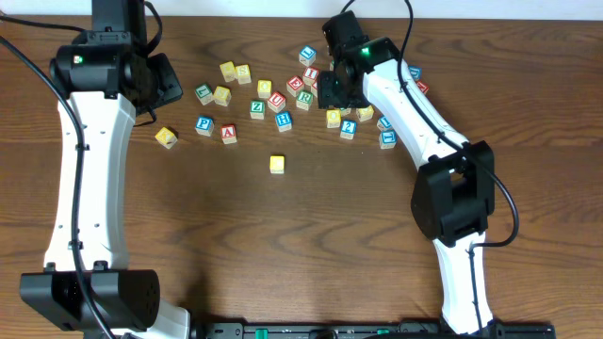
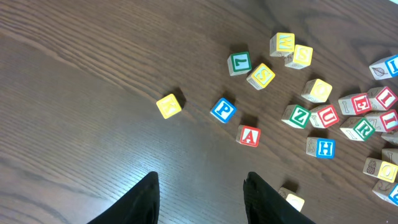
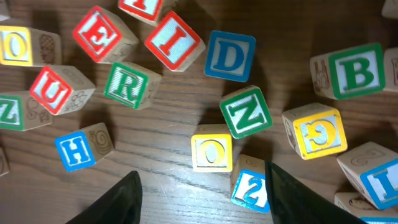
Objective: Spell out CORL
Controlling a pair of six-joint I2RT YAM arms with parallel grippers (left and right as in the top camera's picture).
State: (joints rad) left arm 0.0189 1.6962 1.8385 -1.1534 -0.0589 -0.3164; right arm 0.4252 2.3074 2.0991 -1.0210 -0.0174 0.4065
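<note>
The right claw (image 3: pixel 202 175) hangs over the right part of a scatter of letter cubes on the far side of the worktop (image 1: pixel 283 245). Its two fingers stand well apart and hold nothing. Between them in the right wrist view sits the O cube (image 3: pixel 211 152), yellow-faced, with a gap to each finger. A blue 2 cube (image 3: pixel 252 190) lies just beside its corner, close to the right finger, and a green N cube (image 3: pixel 246 112) sits just beyond it. The R cube (image 3: pixel 126 84), white-faced with a green letter, lies to the left, outside the fingers. It is near a red U cube (image 3: pixel 53 90) and a blue H cube (image 3: pixel 76 151). A blue D cube (image 3: pixel 230 57), a yellow G cube (image 3: pixel 317 132) and a green B cube (image 3: pixel 357 71) lie further out. A blue-lettered cube at the right edge is cut off, so I cannot tell its letter.

A lone yellow cube (image 1: pixel 276 164) stands apart from the pile, nearer and about mid-worktop; its letter cannot be read.

The left claw (image 2: pixel 200 180) is over bare wood at the far left, fingers parted with nothing between them. Beyond it lie a P cube (image 2: pixel 222 110), an A cube (image 2: pixel 249 135) and a second stray yellow cube (image 2: pixel 168 105), all well clear of its fingers
</note>
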